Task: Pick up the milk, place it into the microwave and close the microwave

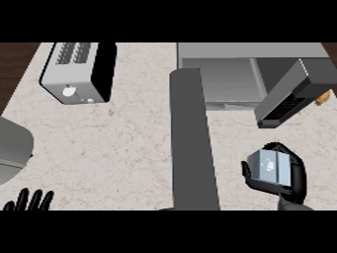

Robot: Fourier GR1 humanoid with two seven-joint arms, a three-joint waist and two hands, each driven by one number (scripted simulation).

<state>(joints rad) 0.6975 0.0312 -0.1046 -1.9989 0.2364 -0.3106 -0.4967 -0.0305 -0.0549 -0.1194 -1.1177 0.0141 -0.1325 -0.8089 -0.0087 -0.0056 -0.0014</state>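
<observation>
One milk (268, 166), one microwave (229, 74), one toaster (77, 71), two hands: left (29, 201), right (287, 178)

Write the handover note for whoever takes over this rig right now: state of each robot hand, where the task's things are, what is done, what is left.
Right robot hand: curled round the milk, over the counter in front of the microwave.
Left robot hand: open, resting at the lower left edge, fingers up.
Microwave door: open, swung out on the left.
Done: milk picked up.
Left: put the milk into the microwave, release it, close the door.
</observation>
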